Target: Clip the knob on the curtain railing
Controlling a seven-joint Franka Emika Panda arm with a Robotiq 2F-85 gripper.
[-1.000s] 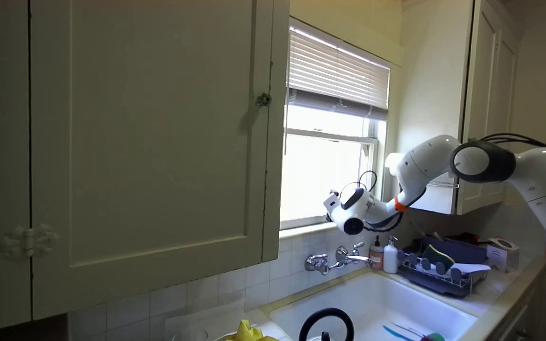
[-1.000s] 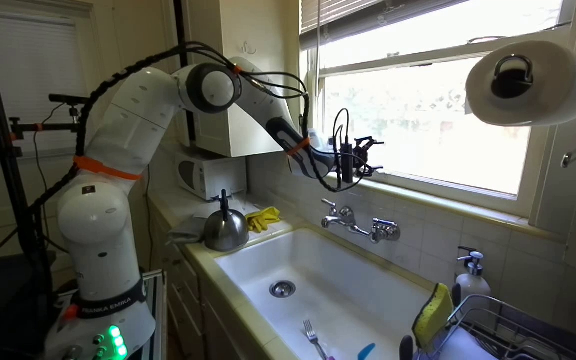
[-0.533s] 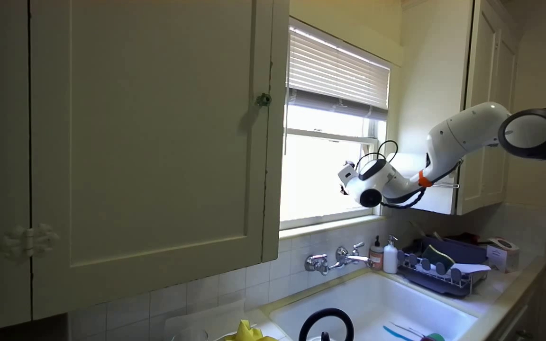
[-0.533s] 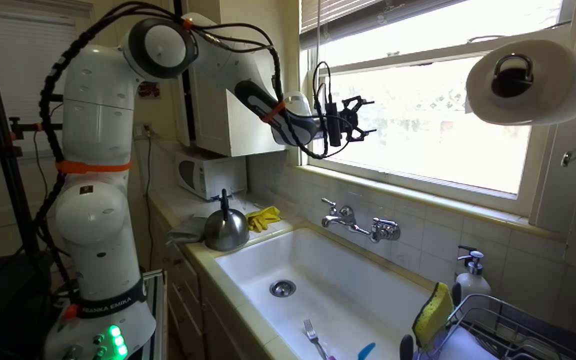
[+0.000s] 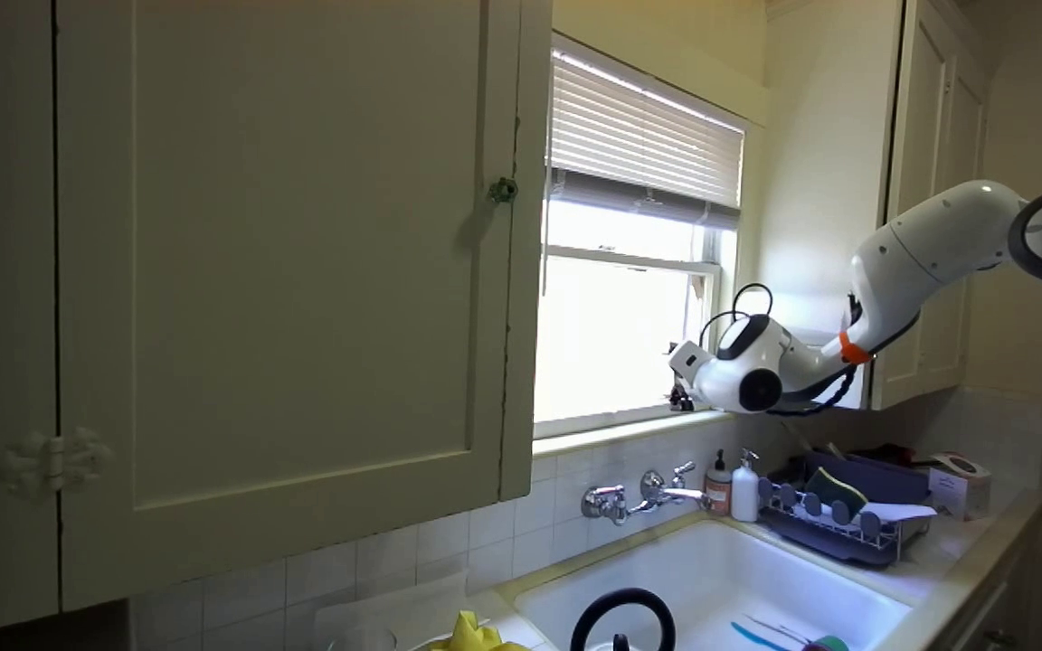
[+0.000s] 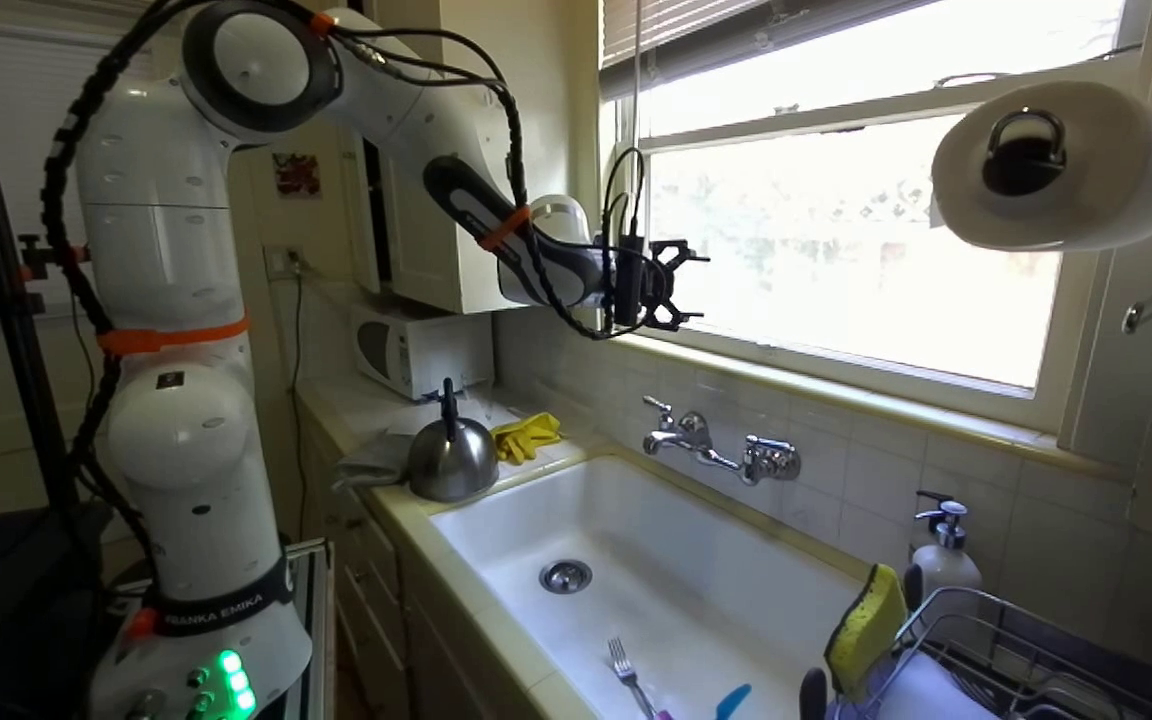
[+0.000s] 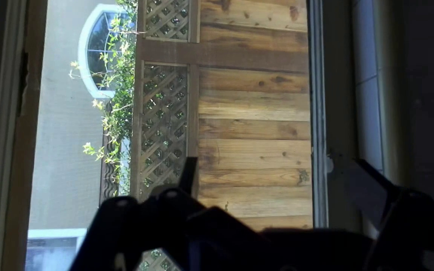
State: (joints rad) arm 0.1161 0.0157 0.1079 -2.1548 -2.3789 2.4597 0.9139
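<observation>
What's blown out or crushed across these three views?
Both exterior views: window pane glares nearly white, outdoor detail mostly gone. Wrist view: wooden fence outside well exposed, but the gripper is a near-black silhouette and the picture's right edge sinks into shadow.

Kettle beside yellow gloves, apparently rubber

Sink and window in both exterior views
</observation>
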